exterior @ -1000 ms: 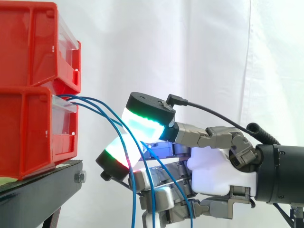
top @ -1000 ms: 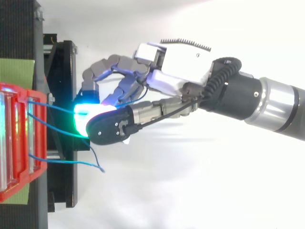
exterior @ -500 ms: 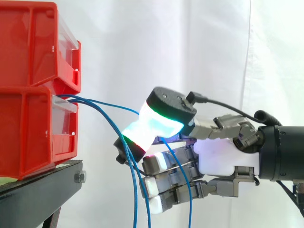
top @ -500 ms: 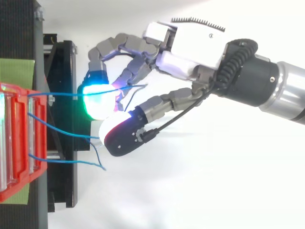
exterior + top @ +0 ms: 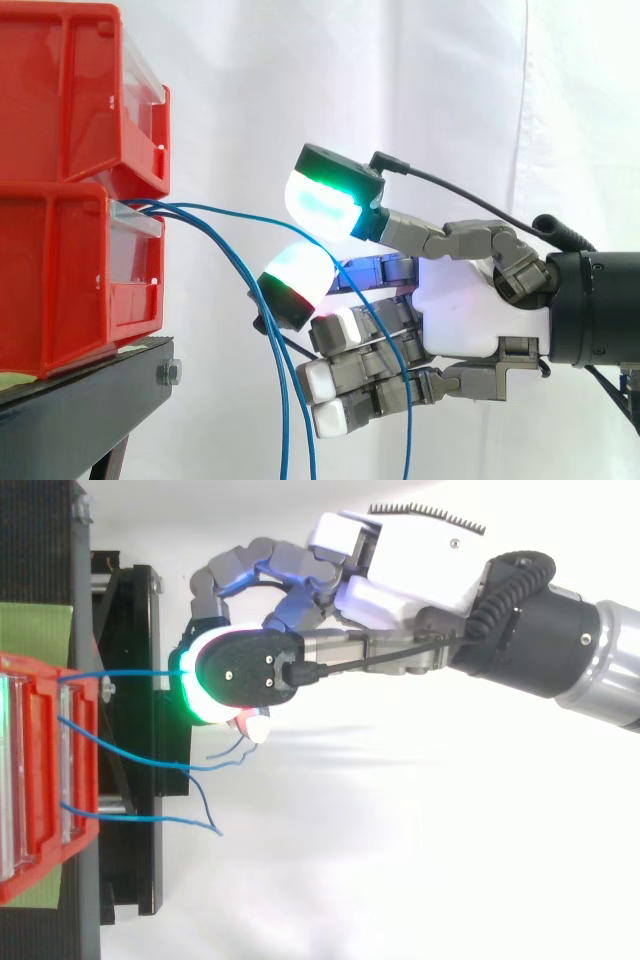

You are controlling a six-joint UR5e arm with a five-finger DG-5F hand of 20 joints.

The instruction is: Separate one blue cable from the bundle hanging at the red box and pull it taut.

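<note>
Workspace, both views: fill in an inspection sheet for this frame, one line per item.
Surface: black stand carrying two stacked red bins, with a green sheet beneath them.
Job's things: three blue cables leave the lower bin's front. One blue cable runs straight to the hand; the rest hang loose.
Clutter: nothing seen.
Hand: level with the lower bin, that cable crossing it; grip unclear.
Cables: the blue ones above, and a black one from the lit fingertip to the wrist.
Surroundings: white curtain.

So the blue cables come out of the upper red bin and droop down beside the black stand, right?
No: the blue cables come out of the lower red bin, as the side view shows. They do droop down beside the black stand.
</note>
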